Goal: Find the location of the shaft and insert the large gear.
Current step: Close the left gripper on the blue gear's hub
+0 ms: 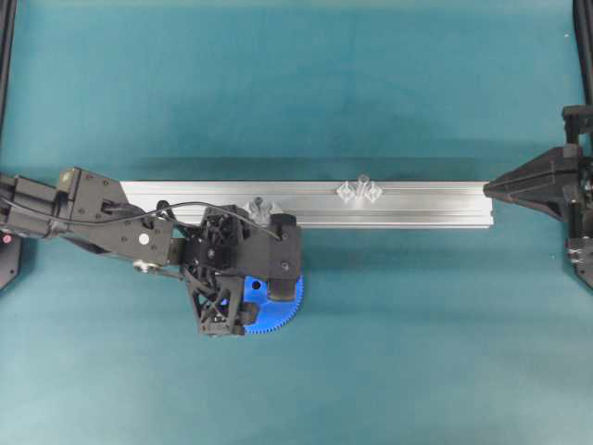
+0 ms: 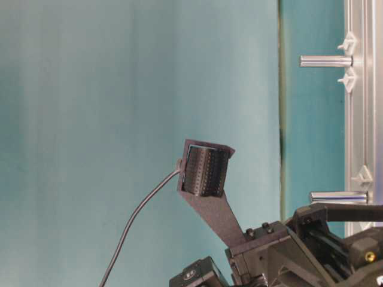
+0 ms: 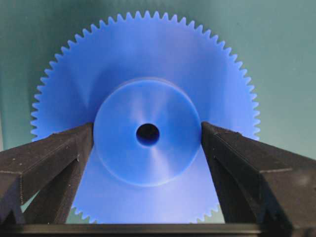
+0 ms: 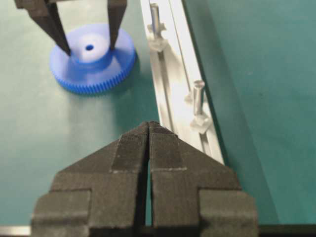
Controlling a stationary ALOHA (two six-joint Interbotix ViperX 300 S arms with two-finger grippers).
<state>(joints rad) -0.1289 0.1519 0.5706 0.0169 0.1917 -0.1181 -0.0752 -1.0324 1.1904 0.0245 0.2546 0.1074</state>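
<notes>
Both left gripper [image 3: 147, 148] fingers flanking large gear [image 3: 148, 64] hub, seemingly touching

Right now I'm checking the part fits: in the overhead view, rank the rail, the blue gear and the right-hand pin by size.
1. Aluminium rail
2. Blue gear, partly hidden by the left tool
3. Right-hand pin
</notes>
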